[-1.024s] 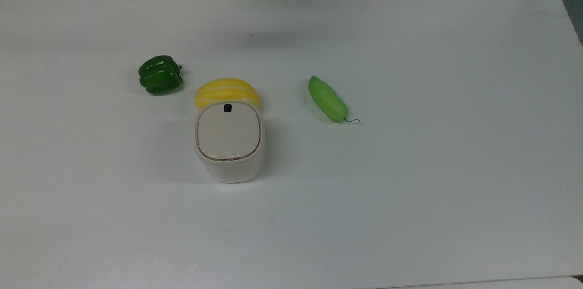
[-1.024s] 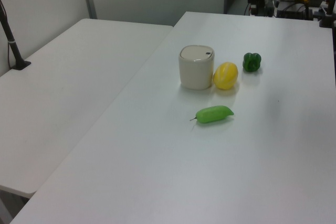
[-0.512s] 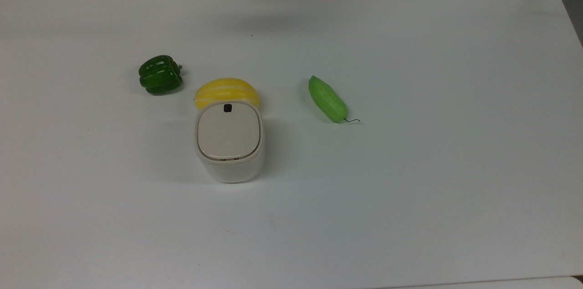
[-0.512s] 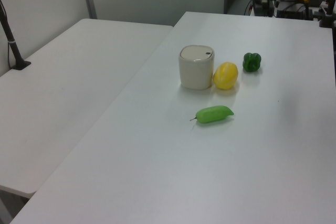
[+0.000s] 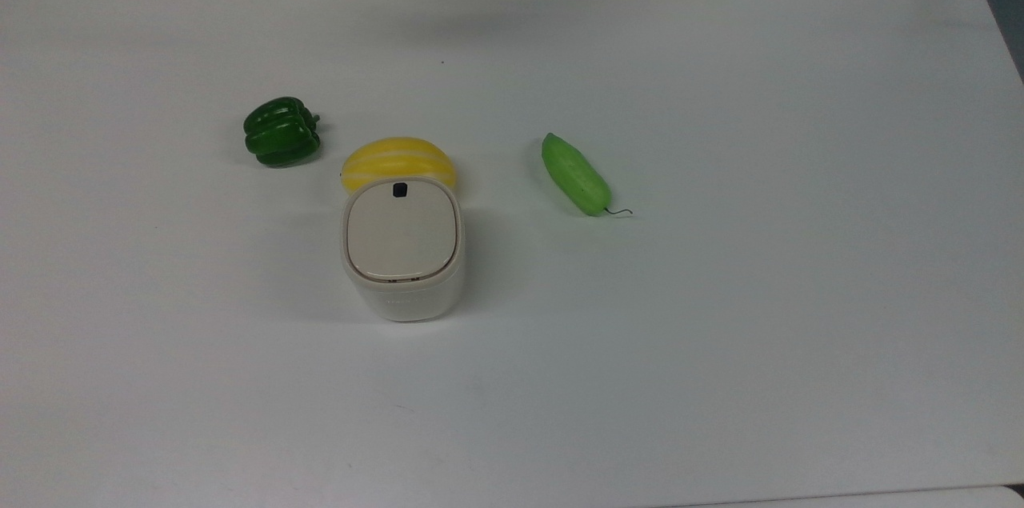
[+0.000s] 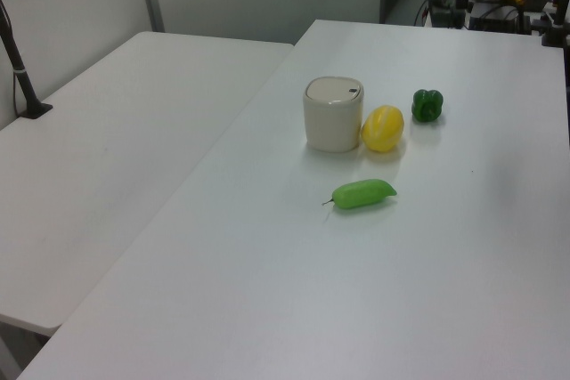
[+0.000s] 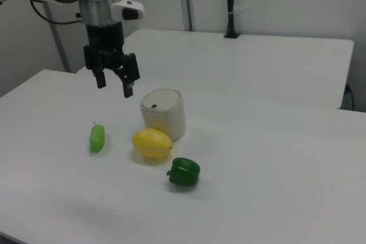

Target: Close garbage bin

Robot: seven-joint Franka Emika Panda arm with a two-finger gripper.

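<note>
The garbage bin (image 5: 402, 248) is a small off-white rounded-square tub in the middle of the white table (image 5: 720, 332). Its beige lid lies flat and shut, with a small black button (image 5: 400, 189) at the lid's far edge. The left view shows the bin (image 6: 333, 113) upright, and so does the right view (image 7: 163, 112). In the right view my gripper (image 7: 114, 86) hangs in the air, up and to the left of the bin and well clear of it. It points down, open, with nothing between its black fingers (image 7: 128, 88).
A yellow melon (image 5: 398, 162) touches the bin's far side. A green pepper (image 5: 281, 132) lies to the top view's left and a green cucumber (image 5: 575, 174) to its right. A second table (image 6: 116, 149) with a black pole (image 6: 20, 64) stands beside this one.
The fingertips seen at the upper edge of the top view one second ago have left that view. The bin and the vegetables have not moved.
</note>
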